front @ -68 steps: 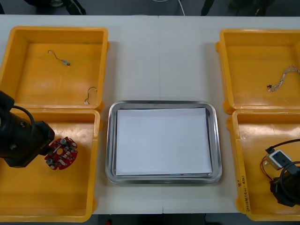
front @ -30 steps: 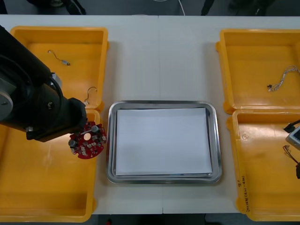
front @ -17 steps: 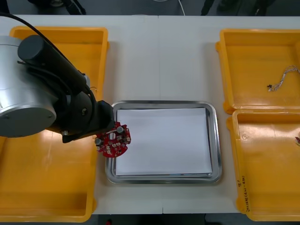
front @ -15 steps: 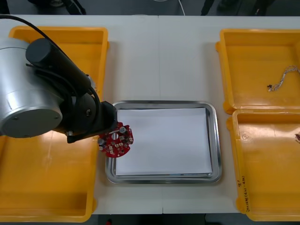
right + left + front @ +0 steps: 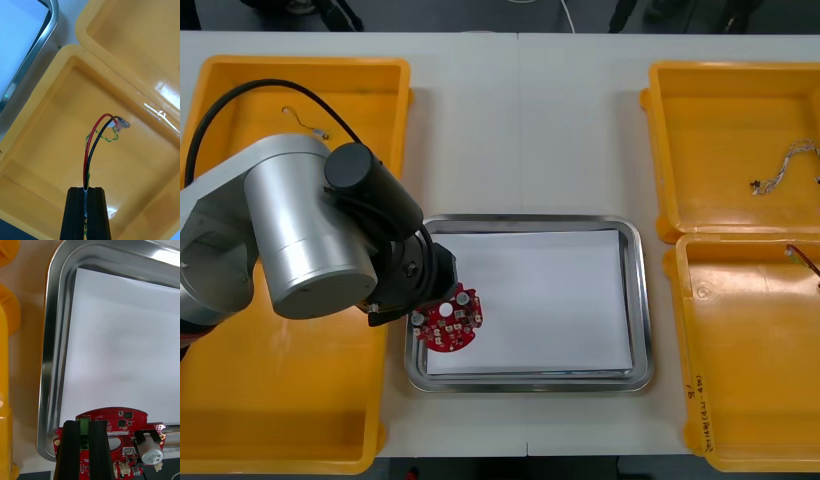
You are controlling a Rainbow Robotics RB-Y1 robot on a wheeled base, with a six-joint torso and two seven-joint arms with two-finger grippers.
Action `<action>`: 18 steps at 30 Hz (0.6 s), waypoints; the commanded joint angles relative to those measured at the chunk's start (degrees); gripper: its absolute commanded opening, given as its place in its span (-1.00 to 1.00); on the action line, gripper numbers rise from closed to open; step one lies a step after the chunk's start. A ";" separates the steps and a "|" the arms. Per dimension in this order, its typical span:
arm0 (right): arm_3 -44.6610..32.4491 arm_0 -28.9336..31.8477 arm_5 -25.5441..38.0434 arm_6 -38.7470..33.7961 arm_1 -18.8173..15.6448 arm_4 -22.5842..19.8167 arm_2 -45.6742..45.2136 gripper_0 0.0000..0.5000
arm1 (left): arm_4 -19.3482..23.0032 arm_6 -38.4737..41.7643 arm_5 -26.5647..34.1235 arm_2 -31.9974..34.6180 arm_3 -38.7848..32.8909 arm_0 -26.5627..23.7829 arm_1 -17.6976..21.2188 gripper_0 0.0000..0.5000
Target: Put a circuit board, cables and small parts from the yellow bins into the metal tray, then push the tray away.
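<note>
Board-placing step: my left claw (image 5: pixel 423 306) pinches circuit board (image 5: pixel 448 321) over tray (image 5: pixel 636 300) corner; nxt lower + release. Right claw (image 5: pixel 86 189) pinches cable (image 5: pixel 89 150) above bin (image 5: pixel 41 112).

Board print: on the round red circuit board (image 5: pixel 123 420), small white lettering just beside the green terminal block (image 5: pixel 84 424) appears to read "MOTOR".
Board sticker: a white strip (image 5: pixel 117 434) on the same board carries one line of print, too small to read.
Bin handwriting: dark handwritten characters run along the tray-side wall of the near right yellow bin (image 5: pixel 696 400); they cannot be read.
</note>
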 commanded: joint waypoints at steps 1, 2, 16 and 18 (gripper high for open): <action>0.15 -4.61 0.38 -2.37 -5.18 -0.92 3.54 -1.00 | -1.72 -2.97 -1.64 -2.90 0.86 -2.52 -1.21 -1.00; 0.15 -5.05 0.38 -2.55 -5.45 -1.00 4.06 -1.00 | -1.81 -2.88 -1.82 -3.17 1.12 -2.61 -1.21 -1.00; 0.15 -12.35 -0.41 -4.22 -6.59 -3.38 12.24 -1.00 | -5.15 -2.61 -8.50 -8.35 5.87 -2.61 -1.38 -1.00; 0.15 -13.40 -0.41 -4.39 -6.77 -3.55 13.47 -1.00 | -5.33 -2.61 -8.94 -8.70 6.13 -2.61 -1.47 -1.00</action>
